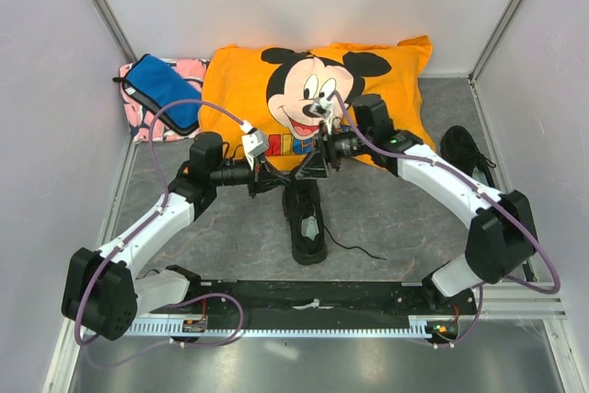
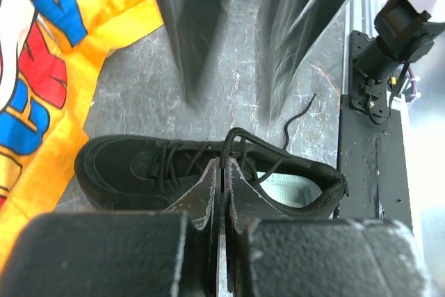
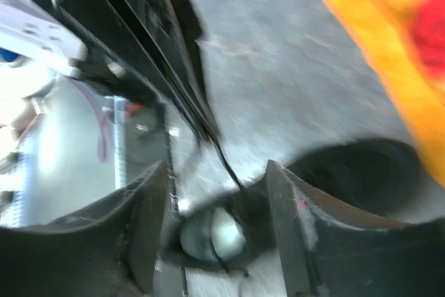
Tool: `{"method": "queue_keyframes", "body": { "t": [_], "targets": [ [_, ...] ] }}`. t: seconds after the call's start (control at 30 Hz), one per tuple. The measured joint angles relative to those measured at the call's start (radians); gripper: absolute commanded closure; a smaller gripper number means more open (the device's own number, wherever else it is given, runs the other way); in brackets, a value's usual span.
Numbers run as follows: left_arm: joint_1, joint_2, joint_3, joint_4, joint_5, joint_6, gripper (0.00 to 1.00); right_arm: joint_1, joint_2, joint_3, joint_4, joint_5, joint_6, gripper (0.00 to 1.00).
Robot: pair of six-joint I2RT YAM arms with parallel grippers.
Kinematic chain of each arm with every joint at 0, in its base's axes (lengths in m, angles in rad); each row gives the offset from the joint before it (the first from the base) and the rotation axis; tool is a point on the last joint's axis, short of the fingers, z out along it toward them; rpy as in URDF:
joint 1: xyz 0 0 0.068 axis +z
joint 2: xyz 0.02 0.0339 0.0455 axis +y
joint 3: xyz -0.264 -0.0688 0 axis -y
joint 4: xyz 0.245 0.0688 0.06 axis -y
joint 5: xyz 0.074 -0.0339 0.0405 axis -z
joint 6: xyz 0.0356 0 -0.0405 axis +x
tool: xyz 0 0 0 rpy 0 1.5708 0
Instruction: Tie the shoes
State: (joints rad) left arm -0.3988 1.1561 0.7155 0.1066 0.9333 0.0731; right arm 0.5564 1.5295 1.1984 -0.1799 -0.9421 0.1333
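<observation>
The shoe lies toe toward the pillow, just below me; my left end effector pinches its lace, my right end effector stands open.

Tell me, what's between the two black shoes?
In the top view, the right arm crosses over grey tabletop between the middle shoe and the right shoe.

Grey table: orange pillow at back; black shoe mid-table; second shoe at right; pink cloth far-left
</observation>
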Motion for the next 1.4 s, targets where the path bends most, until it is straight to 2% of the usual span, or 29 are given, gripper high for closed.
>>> {"method": "queue_keyframes", "body": {
  "t": [0.07, 0.2, 0.33, 0.47, 0.67, 0.9, 1.0, 1.1, 1.13, 1.2, 1.23, 1.4],
  "targets": [
    [0.0, -0.001, -0.008, 0.0, -0.014, -0.014, 0.99, -0.053, -0.045, -0.014, -0.068, 0.013, -0.079, 0.24],
    [0.0, -0.002, -0.029, -0.003, -0.032, -0.051, 0.98, -0.131, -0.216, -0.094, -0.266, 0.106, -0.358, 0.23],
    [0.0, -0.001, -0.039, -0.005, -0.05, -0.081, 0.99, -0.112, -0.365, -0.269, -0.386, 0.187, -0.637, 0.24],
    [0.0, 0.001, -0.039, -0.005, -0.064, -0.098, 0.98, -0.067, -0.363, -0.428, -0.438, 0.289, -0.792, 0.28],
    [0.0, 0.005, -0.039, -0.006, -0.069, -0.105, 0.98, 0.095, -0.335, -0.552, -0.404, 0.43, -0.877, 0.33],
    [0.005, 0.011, -0.039, -0.007, -0.071, -0.108, 0.99, 0.197, -0.291, -0.585, -0.311, 0.516, -0.892, 0.35],
    [0.005, 0.011, -0.039, -0.006, -0.071, -0.108, 0.98, 0.24, -0.269, -0.594, -0.276, 0.534, -0.886, 0.4],
    [0.005, 0.011, -0.039, -0.007, -0.071, -0.108, 0.99, 0.276, -0.243, -0.607, -0.239, 0.556, -0.877, 0.52],
    [0.006, 0.011, -0.039, -0.007, -0.071, -0.108, 0.98, 0.286, -0.236, -0.615, -0.224, 0.563, -0.873, 0.64],
    [0.008, 0.011, -0.039, -0.007, -0.071, -0.108, 0.99, 0.296, -0.233, -0.62, -0.211, 0.568, -0.865, 0.79],
    [0.01, 0.011, -0.039, -0.007, -0.071, -0.108, 0.98, 0.301, -0.232, -0.622, -0.206, 0.574, -0.856, 0.98],
    [0.019, 0.003, -0.039, -0.039, -0.071, -0.105, 0.99, 0.297, -0.253, -0.623, -0.205, 0.643, -0.823, 1.0]
  ]
}}
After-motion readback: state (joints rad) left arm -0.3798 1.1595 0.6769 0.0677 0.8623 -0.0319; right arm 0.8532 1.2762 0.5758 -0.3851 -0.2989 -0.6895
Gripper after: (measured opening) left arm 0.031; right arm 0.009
